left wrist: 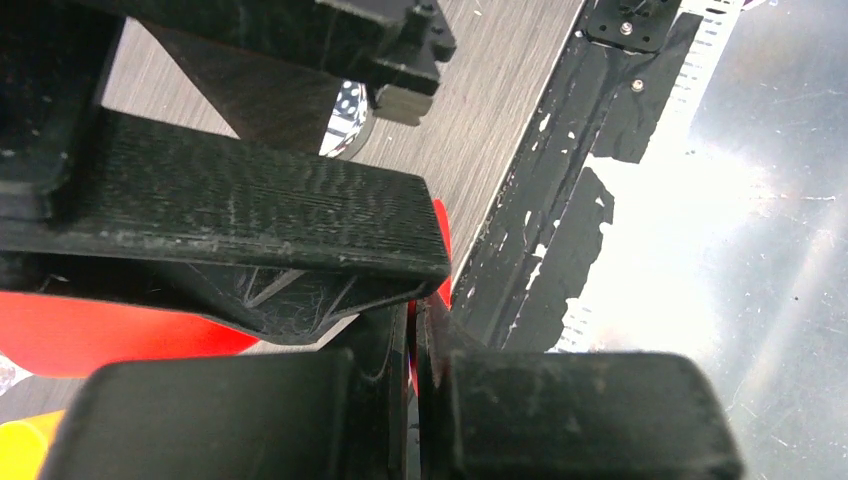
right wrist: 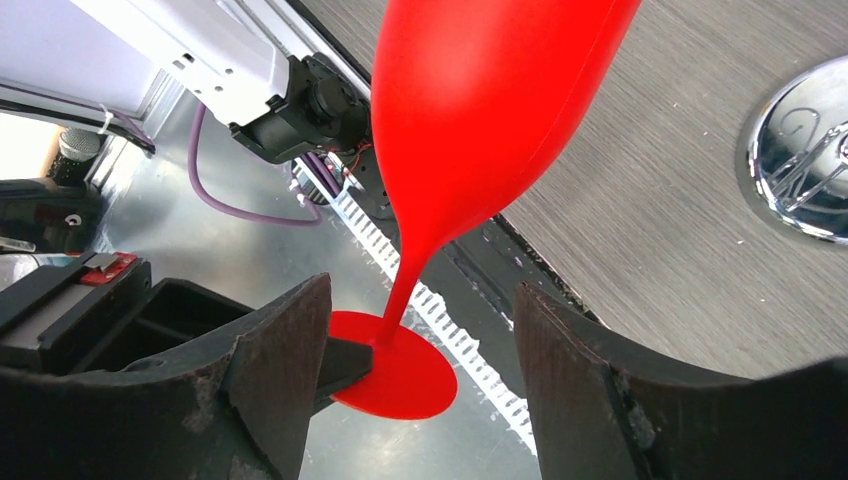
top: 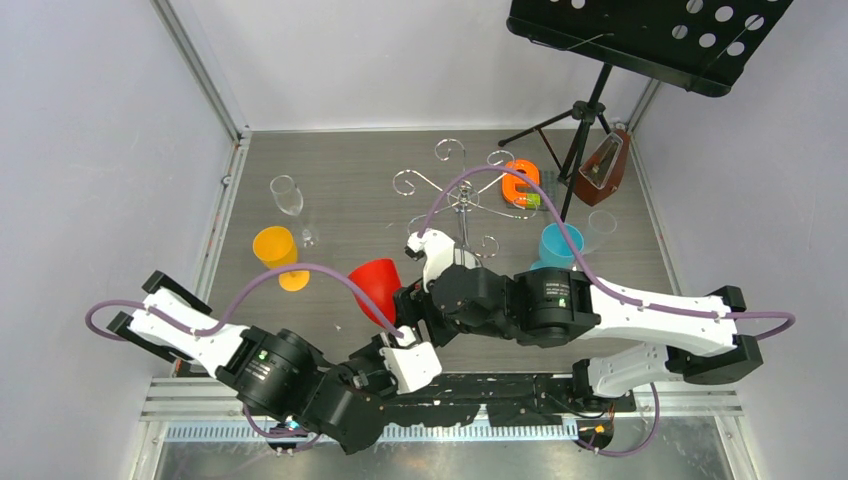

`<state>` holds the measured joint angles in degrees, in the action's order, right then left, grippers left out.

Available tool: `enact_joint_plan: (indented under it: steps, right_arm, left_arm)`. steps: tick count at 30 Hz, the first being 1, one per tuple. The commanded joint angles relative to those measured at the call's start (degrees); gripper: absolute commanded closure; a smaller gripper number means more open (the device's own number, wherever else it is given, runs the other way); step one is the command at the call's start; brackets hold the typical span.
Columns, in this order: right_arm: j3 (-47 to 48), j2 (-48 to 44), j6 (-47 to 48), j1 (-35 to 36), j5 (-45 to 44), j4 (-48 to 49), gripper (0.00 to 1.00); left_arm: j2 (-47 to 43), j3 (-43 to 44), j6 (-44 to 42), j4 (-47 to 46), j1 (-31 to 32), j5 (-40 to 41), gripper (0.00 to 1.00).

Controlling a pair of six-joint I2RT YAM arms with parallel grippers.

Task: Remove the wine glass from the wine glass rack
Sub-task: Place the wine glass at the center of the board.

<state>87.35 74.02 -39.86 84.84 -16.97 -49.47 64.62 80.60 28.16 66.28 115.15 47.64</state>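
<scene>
Tabletop (top: 350,170) carries the rack (top: 460,205), with no glass visible on it. Red glass (top: 375,285) is well apart from it; removal looks done, setting down remains. Left pincer (left wrist: 415,330) clamps its foot; right pincer (right wrist: 420,300) stands wide around the stem.

Grey wood-grain table (top: 340,200) with wine glass rack (top: 462,196) (scroll-ended arms), yellow goblet (top: 275,245), blue cup (top: 560,245), clear glass (top: 287,195)
</scene>
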Motion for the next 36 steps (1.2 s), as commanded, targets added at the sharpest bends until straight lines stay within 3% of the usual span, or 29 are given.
enact_joint_plan:
  steps: [1, 7, 13, 15, 18, 23, 28, 33, 36]
  right_arm:
    - [-0.7, 1.0, -2.4, 1.1, 2.2, 4.9, 0.27]
    - [-2.4, 2.3, -4.1, 1.3, 3.9, 6.0, 0.27]
    - [-3.5, 3.2, -5.1, 1.7, 5.8, 7.6, 0.34]
    - [-4.0, 3.6, -5.4, 1.9, 6.4, 8.2, 0.39]
    - [-4.7, 3.3, -5.8, 2.1, 6.5, 8.9, 0.57]
    - [-6.3, 2.5, -6.6, 2.2, 6.8, 10.0, 0.7]
    - [-7.3, 2.1, -6.9, 2.1, 7.5, 11.3, 0.93]
    - [-8.8, 0.3, -7.2, 2.2, 6.5, 12.7, 0.94]
    - [-9.3, -0.9, -7.1, 2.2, 5.9, 13.2, 0.94]
  left_arm:
    - [-0.8, 1.4, 1.2, -0.9, 1.2, 4.7, 1.0]
    - [-1.0, 1.4, 0.6, -1.9, 3.5, 6.5, 1.0]
    - [-0.2, 1.5, 0.9, -1.6, 4.4, 8.6, 1.0]
    - [-0.5, 1.5, 1.1, -1.5, 4.7, 9.5, 1.0]
    - [-0.8, 1.3, 1.6, -1.3, 5.0, 10.6, 1.0]
    - [-0.9, 1.3, 2.3, -0.8, 5.5, 12.5, 1.0]
    - [-0.9, 1.5, 2.1, -1.2, 5.9, 14.0, 1.0]
    - [-1.0, 0.8, 2.0, -1.9, 6.0, 13.3, 1.0]
    - [-1.5, -0.1, 1.0, -3.7, 6.0, 12.3, 0.84]
